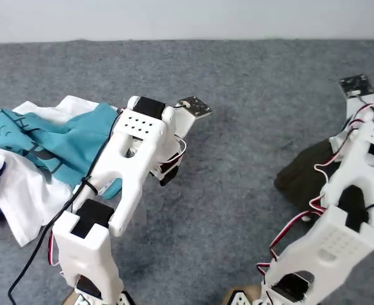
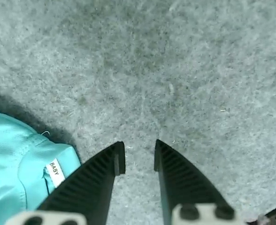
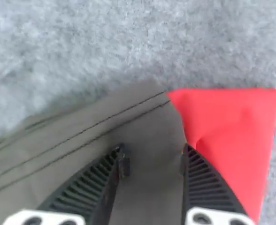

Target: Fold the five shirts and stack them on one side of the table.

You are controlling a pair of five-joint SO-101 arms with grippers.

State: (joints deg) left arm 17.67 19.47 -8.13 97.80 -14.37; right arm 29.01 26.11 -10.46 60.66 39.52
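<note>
Gripping the teal shirt [image 2: 16,164], just beside the spread, empty left claw [image 2: 139,157], near its labelled collar would suit the next fold; the right claw [image 3: 152,161], also spread, hangs over the olive shirt [image 3: 81,136].

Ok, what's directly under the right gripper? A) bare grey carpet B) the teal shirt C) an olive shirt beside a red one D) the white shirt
C: the right gripper hangs open over the olive shirt, with the red shirt at its edge.
</note>
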